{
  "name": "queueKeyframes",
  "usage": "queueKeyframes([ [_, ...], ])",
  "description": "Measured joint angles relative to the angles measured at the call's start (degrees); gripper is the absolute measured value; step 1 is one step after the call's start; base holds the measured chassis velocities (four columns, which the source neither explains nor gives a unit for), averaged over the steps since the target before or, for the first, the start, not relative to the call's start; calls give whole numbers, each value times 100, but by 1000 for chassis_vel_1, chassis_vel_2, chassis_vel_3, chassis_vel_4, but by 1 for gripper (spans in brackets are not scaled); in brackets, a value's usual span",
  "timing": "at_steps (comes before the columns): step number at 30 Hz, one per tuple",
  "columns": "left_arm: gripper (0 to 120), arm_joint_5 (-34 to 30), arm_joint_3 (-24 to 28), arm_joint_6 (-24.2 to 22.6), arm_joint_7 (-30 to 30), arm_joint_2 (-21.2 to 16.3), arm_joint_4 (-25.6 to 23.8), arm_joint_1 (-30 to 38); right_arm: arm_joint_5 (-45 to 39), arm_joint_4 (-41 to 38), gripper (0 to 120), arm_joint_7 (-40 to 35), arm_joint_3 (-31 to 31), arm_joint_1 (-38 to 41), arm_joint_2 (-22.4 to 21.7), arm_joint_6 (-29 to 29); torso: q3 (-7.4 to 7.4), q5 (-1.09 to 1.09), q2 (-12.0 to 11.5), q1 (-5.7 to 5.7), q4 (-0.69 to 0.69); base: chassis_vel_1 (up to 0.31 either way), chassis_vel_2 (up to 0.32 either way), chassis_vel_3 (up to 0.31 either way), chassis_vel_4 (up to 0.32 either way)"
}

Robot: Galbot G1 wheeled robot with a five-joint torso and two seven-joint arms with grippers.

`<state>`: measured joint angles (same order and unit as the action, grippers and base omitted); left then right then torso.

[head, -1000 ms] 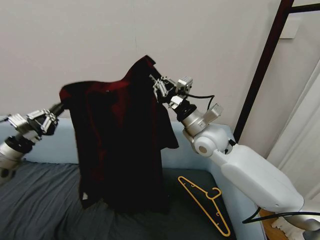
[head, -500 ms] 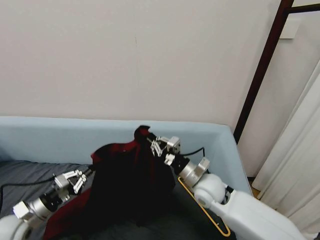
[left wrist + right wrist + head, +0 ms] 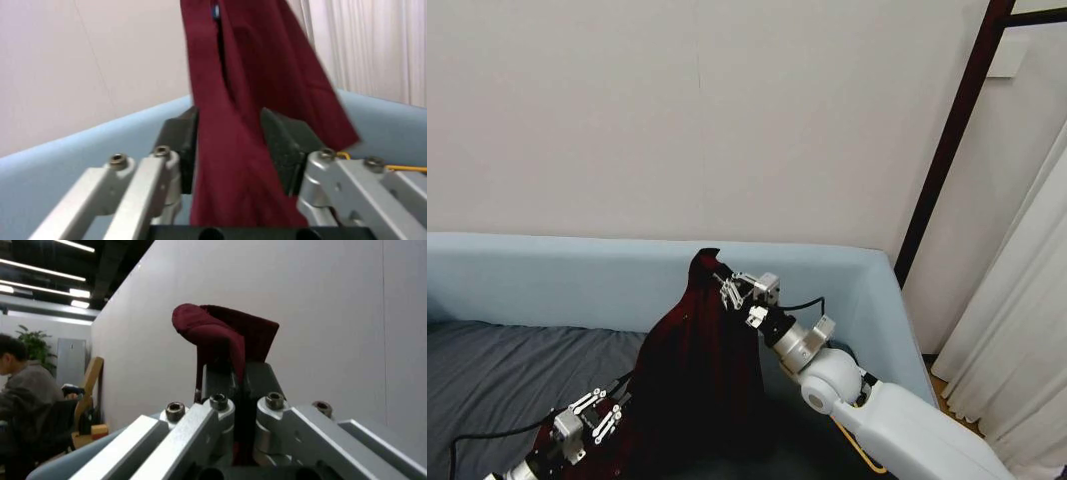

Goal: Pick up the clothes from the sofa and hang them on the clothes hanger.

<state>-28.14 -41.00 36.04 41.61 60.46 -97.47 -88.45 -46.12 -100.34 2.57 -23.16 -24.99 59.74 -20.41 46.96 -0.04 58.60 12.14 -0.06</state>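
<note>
Left gripper (image 3: 612,405) lower, red shirt (image 3: 697,370) in right grip

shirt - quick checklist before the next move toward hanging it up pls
1. Right hand gripping the shirt: ok, shut on a bunched fold at its top.
2. Left hand gripping: not ok, cloth runs between its open fingers, low near the seat.
3. Shirt lifted off the sofa: not ok, its lower part looks down at the grey seat.
4. Shirt spread open: not ok, it hangs as a narrow drape from the right hand.
5. Yellow hanger inside the shirt: not ok, it lies on the seat under the right arm.
6. Path to the dark pole on the right: cannot tell.
</note>
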Motion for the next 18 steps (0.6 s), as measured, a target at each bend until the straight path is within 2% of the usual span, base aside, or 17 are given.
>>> queueKeyframes([
  [3, 58, 115, 28, 115, 100, 137, 227, 24, -47, 21, 0, 25, 44, 47, 18, 1, 0, 0, 0, 0, -1, 0, 0, 0, 0],
  [5, 60, 146, 39, 132, 102, 166, 300, 53, -49, 22, 0, 35, 45, 47, 18, 1, 0, 0, 0, 0, -1, 0, 0, 0, 0],
  [9, 81, 183, 182, 181, -75, 357, 712, 301, -52, -7, 0, 100, 51, 9, -8, 2, 1, 0, 0, 0, -1, 0, 0, 0, 0],
  [10, 81, 183, 182, 181, -75, 357, 712, 301, -52, -7, 0, 100, 51, 9, -8, 2, 1, 0, 0, 0, -1, 0, 0, 0, 0],
  [13, 94, 175, 350, 223, -156, 573, 947, 502, -51, -33, 0, 121, 46, -8, -21, 0, 0, 0, 0, 1, -2, 0, 0, 0, 0],
  [18, 100, 161, 569, 270, -472, 738, 1206, 713, -45, -60, 0, 126, 20, -3, -23, 1, 0, 0, 0, 1, -2, 0, 0, 0, 0],
])
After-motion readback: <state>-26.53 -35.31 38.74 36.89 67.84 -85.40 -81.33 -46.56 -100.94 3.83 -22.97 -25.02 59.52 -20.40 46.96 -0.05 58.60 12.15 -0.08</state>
